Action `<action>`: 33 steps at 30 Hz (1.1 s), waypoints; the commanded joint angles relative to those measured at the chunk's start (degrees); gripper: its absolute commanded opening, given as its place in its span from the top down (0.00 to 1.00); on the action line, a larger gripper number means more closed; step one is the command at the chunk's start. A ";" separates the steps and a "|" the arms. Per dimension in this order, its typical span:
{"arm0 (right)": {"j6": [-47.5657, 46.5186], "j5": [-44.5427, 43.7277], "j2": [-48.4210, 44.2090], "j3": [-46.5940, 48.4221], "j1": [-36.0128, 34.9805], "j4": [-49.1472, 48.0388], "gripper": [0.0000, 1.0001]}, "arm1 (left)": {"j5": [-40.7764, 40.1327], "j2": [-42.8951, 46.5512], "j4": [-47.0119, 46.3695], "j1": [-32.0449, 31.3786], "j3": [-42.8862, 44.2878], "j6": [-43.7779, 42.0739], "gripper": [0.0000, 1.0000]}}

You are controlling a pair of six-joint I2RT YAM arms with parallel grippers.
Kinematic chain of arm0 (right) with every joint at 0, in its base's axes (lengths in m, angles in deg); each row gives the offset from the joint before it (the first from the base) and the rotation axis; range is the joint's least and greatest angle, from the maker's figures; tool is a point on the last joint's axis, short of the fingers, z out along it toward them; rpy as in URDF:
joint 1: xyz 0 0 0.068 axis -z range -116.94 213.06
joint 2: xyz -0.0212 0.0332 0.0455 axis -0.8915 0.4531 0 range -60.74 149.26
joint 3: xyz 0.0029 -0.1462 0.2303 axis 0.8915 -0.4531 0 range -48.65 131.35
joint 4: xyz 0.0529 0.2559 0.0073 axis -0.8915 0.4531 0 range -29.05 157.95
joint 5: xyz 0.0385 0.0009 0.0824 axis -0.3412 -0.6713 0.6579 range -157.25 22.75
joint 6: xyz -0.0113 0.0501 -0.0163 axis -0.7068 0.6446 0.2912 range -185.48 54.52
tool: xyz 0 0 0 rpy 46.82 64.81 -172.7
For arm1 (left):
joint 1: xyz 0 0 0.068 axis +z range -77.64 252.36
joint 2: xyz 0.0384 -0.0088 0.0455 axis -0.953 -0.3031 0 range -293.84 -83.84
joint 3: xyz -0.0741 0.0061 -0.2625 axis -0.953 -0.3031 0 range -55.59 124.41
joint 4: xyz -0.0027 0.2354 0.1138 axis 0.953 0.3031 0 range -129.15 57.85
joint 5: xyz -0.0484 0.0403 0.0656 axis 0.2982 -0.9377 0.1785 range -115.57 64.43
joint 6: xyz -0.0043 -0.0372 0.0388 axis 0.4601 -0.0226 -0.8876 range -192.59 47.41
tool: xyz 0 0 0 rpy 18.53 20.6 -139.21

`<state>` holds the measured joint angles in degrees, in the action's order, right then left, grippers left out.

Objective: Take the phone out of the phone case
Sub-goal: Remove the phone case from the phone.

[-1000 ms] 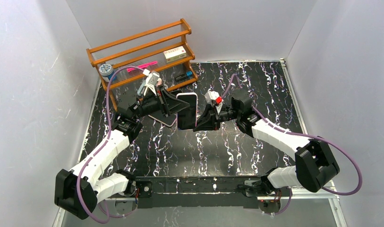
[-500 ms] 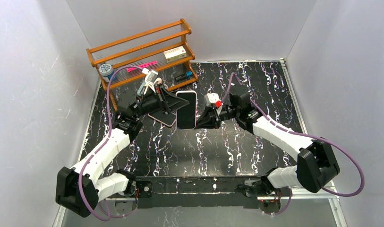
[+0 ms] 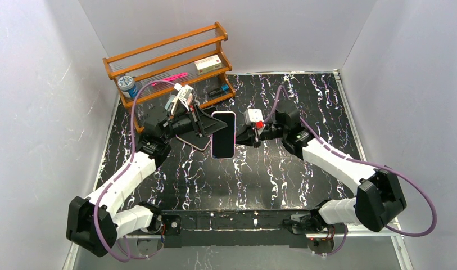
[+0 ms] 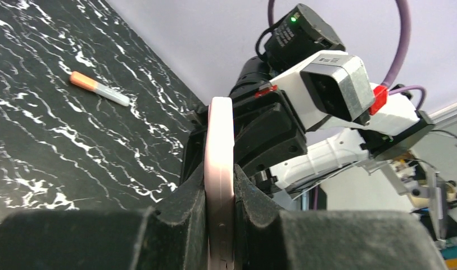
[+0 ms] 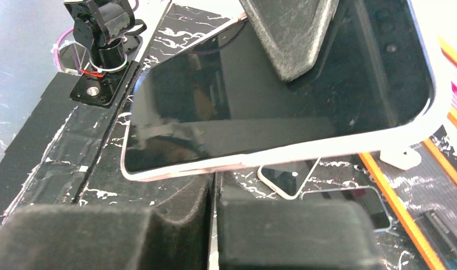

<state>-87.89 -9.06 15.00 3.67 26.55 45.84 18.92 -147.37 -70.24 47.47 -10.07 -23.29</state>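
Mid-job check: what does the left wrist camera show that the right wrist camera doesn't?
Only left wrist: the phone edge-on, pinched in the left gripper, an orange-capped pen on the table, the right arm's camera.
Only right wrist: the phone's dark screen, the shut right gripper just below it, what looks like a second phone lying flat.
Both: the phone, held off the table.

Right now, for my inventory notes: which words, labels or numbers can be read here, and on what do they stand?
Nothing can be read for certain.
Small box on the wooden rack: reddish print, too small to read.
Round blue-topped tin: label blurred.
Phone screen: dark, no text.
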 commanded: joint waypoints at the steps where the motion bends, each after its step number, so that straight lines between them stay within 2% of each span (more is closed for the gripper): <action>1: 2.69 -3.14 -4.80 -2.65 -0.25 -1.07 0.83 | -1.91 3.50 5.43 0.01 4.81 -8.84 1.00; 4: 3.94 -1.77 -6.95 -4.29 -0.30 -0.01 0.67 | -1.61 4.62 4.41 0.01 4.62 -10.72 1.00; 9: 6.72 2.42 -7.91 -5.44 -0.39 -1.10 0.57 | -0.39 5.19 0.66 0.01 3.83 -9.28 1.00; 16: 9.84 5.04 -6.51 -6.11 -0.67 -5.54 0.57 | 1.06 4.74 -4.11 -0.08 3.22 -5.10 1.00; 28: 13.61 4.97 -5.16 -5.43 -0.68 -10.17 0.64 | 1.35 4.29 -6.40 -0.34 1.96 -2.95 1.00; 33: 15.72 5.47 -4.51 -4.91 -0.67 -11.11 0.63 | 1.39 4.39 -6.79 -0.43 1.59 -3.11 1.00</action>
<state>-74.65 -4.88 10.24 -2.45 26.17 38.41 19.86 -144.18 -72.58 47.36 -8.67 -27.11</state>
